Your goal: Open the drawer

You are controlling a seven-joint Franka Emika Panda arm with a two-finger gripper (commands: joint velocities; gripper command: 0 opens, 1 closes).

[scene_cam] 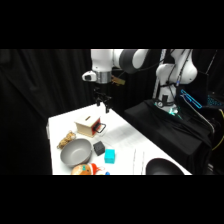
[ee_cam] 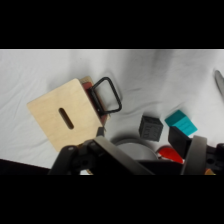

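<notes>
The drawer point(ee_cam: 94, 96) has a red-orange front and a black loop handle point(ee_cam: 107, 95). It sits in a small light-wood box point(ee_cam: 65, 117) with a slot in its top, and its front lies close against the box. In the side view the box point(scene_cam: 89, 125) stands near the table's far edge, handle point(scene_cam: 101, 127) facing right. My gripper point(scene_cam: 103, 104) hangs just above and behind the box, touching nothing. In the wrist view my gripper point(ee_cam: 150, 155) is open, its fingers point(ee_cam: 107, 152) spread wide with nothing between them.
A grey bowl point(scene_cam: 75, 151) stands in front of the box, with a small dark cube point(scene_cam: 98, 147) and a cyan cube point(scene_cam: 109, 156) to its right. Orange-red items point(scene_cam: 82, 169) lie at the table's front edge. A metal piece point(ee_cam: 219, 82) shows at the wrist view's right edge.
</notes>
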